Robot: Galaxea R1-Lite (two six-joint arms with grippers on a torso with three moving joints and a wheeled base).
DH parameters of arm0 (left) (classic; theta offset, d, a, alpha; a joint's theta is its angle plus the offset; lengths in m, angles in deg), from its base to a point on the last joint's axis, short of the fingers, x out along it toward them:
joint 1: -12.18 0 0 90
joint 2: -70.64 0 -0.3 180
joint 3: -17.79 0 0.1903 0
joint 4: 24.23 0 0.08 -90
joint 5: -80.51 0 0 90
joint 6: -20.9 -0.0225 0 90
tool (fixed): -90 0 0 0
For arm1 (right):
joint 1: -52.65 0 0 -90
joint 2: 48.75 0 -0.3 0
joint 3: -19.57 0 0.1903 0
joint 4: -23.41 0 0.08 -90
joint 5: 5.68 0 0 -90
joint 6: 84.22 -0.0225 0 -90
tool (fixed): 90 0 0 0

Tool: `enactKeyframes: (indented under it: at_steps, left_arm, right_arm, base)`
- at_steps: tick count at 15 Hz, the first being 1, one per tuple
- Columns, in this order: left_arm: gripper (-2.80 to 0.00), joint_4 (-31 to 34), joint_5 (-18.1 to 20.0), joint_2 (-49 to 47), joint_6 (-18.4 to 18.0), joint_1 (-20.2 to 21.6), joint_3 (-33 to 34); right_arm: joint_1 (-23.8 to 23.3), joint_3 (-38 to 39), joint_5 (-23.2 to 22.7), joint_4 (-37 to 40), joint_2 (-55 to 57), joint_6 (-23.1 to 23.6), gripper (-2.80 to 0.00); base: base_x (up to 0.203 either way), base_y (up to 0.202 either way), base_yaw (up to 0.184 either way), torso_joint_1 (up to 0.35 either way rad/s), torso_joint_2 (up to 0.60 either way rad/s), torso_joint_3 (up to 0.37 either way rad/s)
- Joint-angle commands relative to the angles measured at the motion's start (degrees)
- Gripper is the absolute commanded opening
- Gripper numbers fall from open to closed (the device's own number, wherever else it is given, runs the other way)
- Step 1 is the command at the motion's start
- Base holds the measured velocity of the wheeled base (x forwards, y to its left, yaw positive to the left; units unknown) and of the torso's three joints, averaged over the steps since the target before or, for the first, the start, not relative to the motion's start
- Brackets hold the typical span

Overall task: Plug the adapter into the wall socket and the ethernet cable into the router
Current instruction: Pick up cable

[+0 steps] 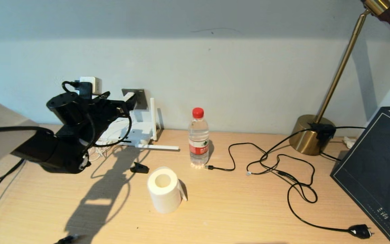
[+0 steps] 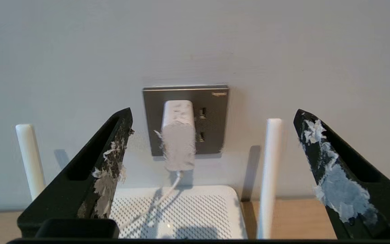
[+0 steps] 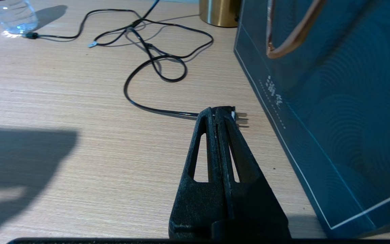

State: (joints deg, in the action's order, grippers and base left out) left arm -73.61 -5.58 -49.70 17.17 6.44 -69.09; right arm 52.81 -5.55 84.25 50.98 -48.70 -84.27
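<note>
The white adapter [image 2: 178,135] sits in the left half of the grey wall socket [image 2: 212,112], its thin white cord hanging onto the router [image 2: 198,213] below. My left gripper [image 2: 213,113] is open just in front of it, one finger on each side and neither touching. In the head view the left arm hides part of the socket [image 1: 138,98] and router [image 1: 137,134]. The ethernet cable's clear connector [image 1: 248,173] lies loose on the desk right of the bottle. My right gripper [image 3: 217,110] is shut and empty, low over the desk beside the blue bag.
A water bottle [image 1: 198,137] and a paper roll [image 1: 164,189] stand mid-desk. One router antenna [image 1: 159,147] lies flat, and another [image 2: 269,169] stands upright. A small black plug [image 3: 240,118] lies just past my right fingertips. A brass lamp base [image 1: 311,135] and a blue bag [image 1: 374,176] stand on the right.
</note>
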Motion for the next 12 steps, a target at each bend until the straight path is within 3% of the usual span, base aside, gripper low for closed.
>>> enactKeyframes:
  at_steps: [1, 4, 12]
  left_arm:
    - [0.0, -0.39, 0.56, 6.29, -1.6, -0.33, 5.7]
    - [0.0, -0.38, 3.65, 11.71, -2.26, 0.88, 11.54]
    - [0.0, -0.89, 4.32, 21.68, -2.37, 1.8, 26.66]
  right_arm:
    - [0.02, 0.0, -0.01, 0.02, 0.04, 0.03, -2.8]
    - [0.02, 0.0, -0.01, 0.02, 0.04, 0.05, -2.8]
    - [-0.06, 0.0, -0.01, 0.02, 0.04, 0.0, -2.8]
  base:
    - [0.0, 0.0, 0.0, 0.0, 0.0, 0.0]
    - [0.0, 0.0, 0.0, 0.0, 0.0, 0.0]
    - [0.0, 0.0, 0.0, 0.0, 0.0, 0.0]
